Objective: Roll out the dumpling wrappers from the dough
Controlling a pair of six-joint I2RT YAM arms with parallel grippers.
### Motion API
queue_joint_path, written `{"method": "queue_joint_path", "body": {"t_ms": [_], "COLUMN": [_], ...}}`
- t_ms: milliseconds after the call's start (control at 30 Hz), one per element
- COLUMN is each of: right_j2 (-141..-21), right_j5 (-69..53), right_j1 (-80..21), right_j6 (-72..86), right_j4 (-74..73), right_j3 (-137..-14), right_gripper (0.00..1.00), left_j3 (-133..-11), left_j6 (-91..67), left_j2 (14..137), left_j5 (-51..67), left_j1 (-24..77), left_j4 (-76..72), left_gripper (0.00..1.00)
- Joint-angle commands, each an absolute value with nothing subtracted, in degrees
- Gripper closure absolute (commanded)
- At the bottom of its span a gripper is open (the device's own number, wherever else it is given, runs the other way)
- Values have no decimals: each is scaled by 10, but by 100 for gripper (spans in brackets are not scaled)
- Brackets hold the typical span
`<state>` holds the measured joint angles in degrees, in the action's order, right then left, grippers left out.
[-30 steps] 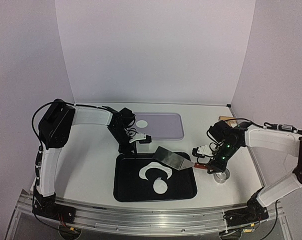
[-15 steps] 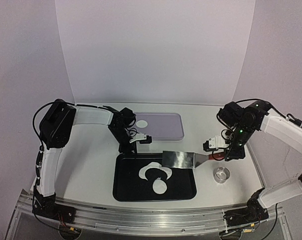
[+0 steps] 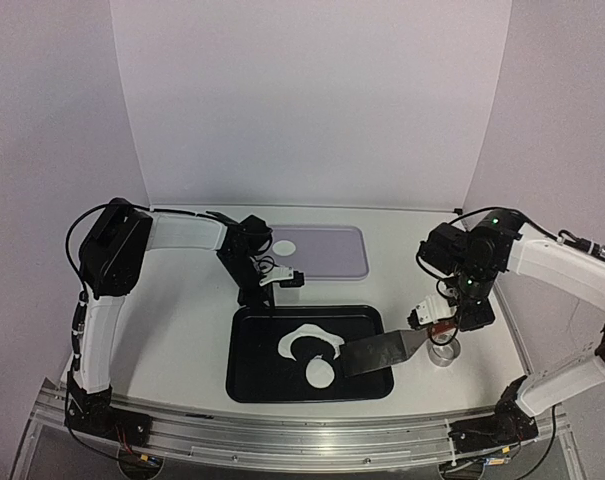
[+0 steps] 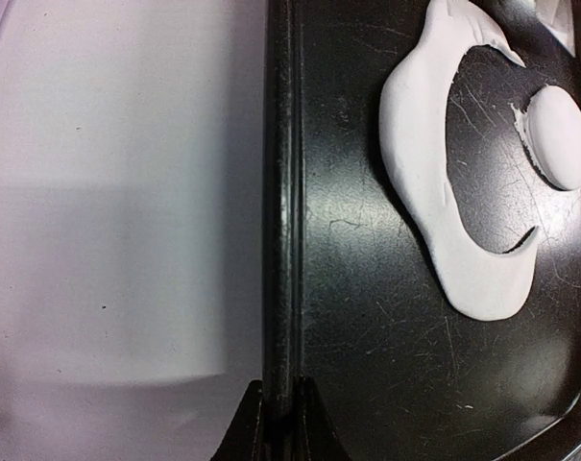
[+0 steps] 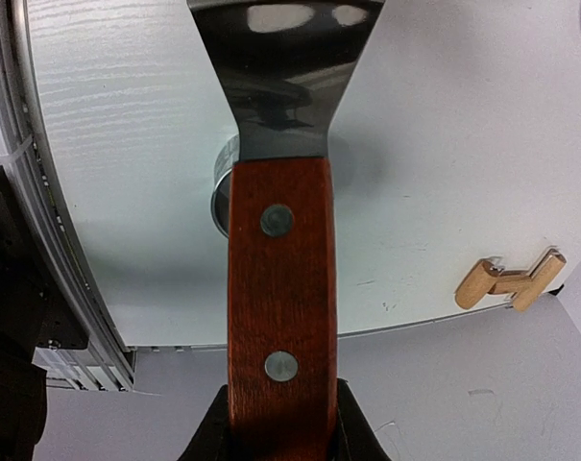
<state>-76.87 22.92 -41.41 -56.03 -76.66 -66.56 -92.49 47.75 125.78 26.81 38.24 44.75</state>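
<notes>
A black tray (image 3: 247, 385) holds the dough (image 3: 327, 334), a white crescent with a round cut-out (image 4: 420, 173). A round dumpling wrapper (image 3: 321, 372) lies just in front of it (image 4: 559, 134). My left gripper (image 3: 265, 303) is shut on the tray's far-left rim (image 4: 282, 423). My right gripper (image 3: 437, 325) is shut on the red wooden handle of a metal spatula (image 5: 280, 423). The spatula's blade (image 3: 372, 354) slopes down over the tray's right front part, its edge close to the wrapper. Another white disc (image 3: 282, 246) lies on the purple tray.
A purple tray (image 3: 327, 255) sits behind the black one. A small metal ring (image 3: 444, 351) stands on the table under my right gripper (image 5: 219, 197). A wooden tool (image 3: 452, 238) lies at the back right (image 5: 506, 280).
My right arm swung the spatula from above the tray's back edge out to the right, then down toward the tray's front right beside the wrapper. The left gripper stayed put.
</notes>
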Motion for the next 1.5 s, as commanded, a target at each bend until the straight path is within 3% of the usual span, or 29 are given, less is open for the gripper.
{"method": "queue_joint_path", "body": {"t_ms": [0, 500, 900, 1133, 1467], "right_j2": [-803, -870, -903, -902, -878], "right_j5": [265, 242, 141, 143, 240], "right_j1": [-423, -488, -497, -497, -492], "right_j6": [-509, -404, -366, -353, -341], "right_j4": [-884, -851, -818, -790, -788], "right_j3": [-665, -672, -702, -684, -729], "right_gripper": [100, 100, 100, 100, 100], "left_j3": [-947, -944, -944, -944, -948], "left_j6": [508, 504, 502, 502, 503], "left_j2": [1261, 1259, 1259, 1257, 1258], "left_j5": [229, 233, 237, 238, 241], "left_j1": [381, 381, 381, 381, 382], "left_j4": [437, 433, 432, 432, 435], "left_gripper": [100, 100, 100, 100, 100]}}
